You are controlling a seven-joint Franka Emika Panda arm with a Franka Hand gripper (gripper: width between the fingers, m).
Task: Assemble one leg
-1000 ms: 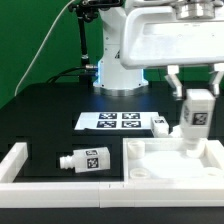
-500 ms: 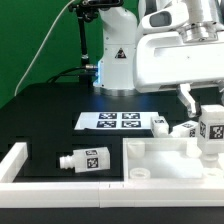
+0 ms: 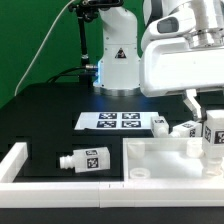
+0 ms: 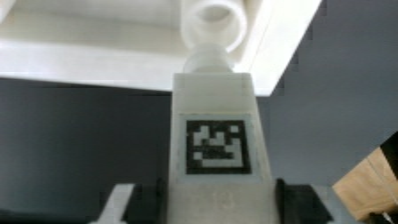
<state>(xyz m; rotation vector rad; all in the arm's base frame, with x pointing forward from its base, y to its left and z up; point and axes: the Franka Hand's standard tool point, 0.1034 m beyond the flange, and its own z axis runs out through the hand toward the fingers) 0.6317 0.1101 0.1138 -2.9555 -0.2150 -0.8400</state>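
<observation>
Nearest the exterior camera, you had a white rail (image 3: 70, 187) running along the front of the black table (image 3: 45, 115) and turning back at that view's left. Just behind it a loose leg (image 3: 86, 159) lay on its side, with its round end toward the exterior view's left and its tag facing the camera. To its right sat the tabletop (image 3: 165, 155), hollow side up, with a round socket (image 3: 140, 173) showing in its near corner.

Over the tabletop's near right corner, at the exterior view's right, your gripper (image 4: 210, 204) pinched the leg (image 3: 213, 133). The wrist view showed both fingers (image 4: 123, 203) pressed against the sides of the blocky body. The tag faced that camera and the narrower round end pointed away, toward the white tabletop below. In the exterior view the leg stood upright, round end down, at the tabletop's near right corner. You could not tell from either view whether that end touched the tabletop or sat in a socket. Only one finger showed in the exterior view; the picture's edge cut off the other.

Behind the tabletop a third leg (image 3: 160, 124) and a fourth leg (image 3: 186, 128) lay on the table near each other, the third just beside the marker board (image 3: 113, 121). Farthest back stood the arm's white base (image 3: 118, 62) against a green backdrop (image 3: 30, 40).
</observation>
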